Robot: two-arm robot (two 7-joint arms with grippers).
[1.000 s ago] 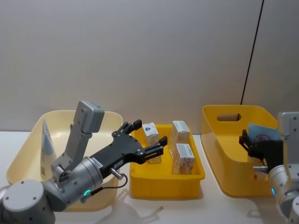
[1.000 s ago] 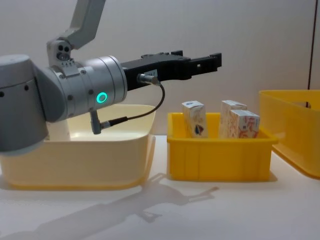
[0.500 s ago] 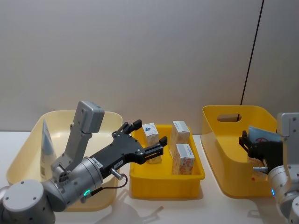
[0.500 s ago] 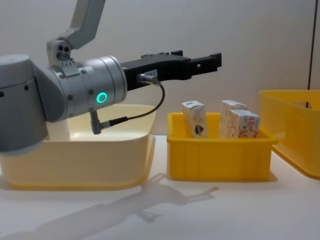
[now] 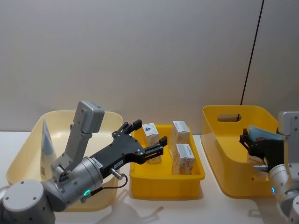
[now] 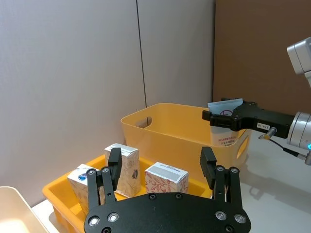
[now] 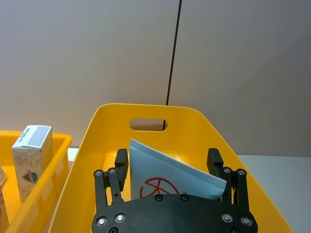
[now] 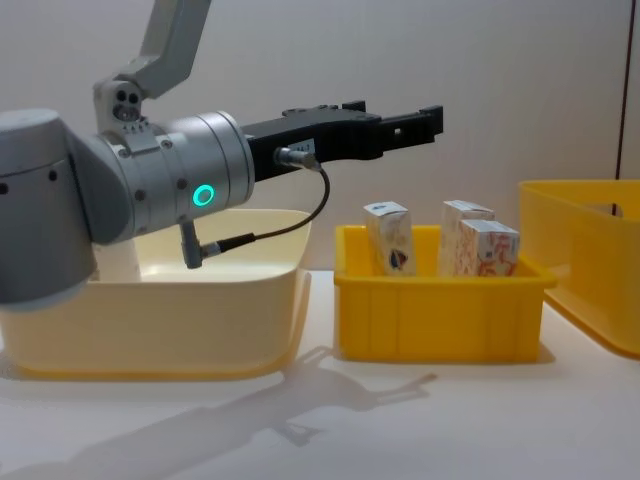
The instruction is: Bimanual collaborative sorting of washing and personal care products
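Observation:
Three white cartons stand upright in the small yellow tray [image 5: 163, 184]: one at the back left [image 5: 150, 132], one at the back right [image 5: 180, 132] and one in front [image 5: 184, 158]. My left gripper [image 5: 150, 132] hovers open above the tray's left part, level with the back-left carton, with nothing between its fingers [image 6: 114, 160]. A light-blue tube [image 5: 46, 142] stands in the cream bin [image 5: 28, 158]. My right gripper [image 5: 246, 140] is open around another light-blue tube [image 7: 170, 177] with a red circle logo, in the big yellow bin [image 7: 92, 141].
The cream bin is at the left, the small tray in the middle and the big yellow bin [image 5: 219, 154] at the right, all on a white table. A grey wall stands close behind. The left arm's bulky wrist [image 8: 150, 190] hangs over the cream bin.
The right gripper and the tube have shifted very slightly to the right. The left arm and the cartons have not moved.

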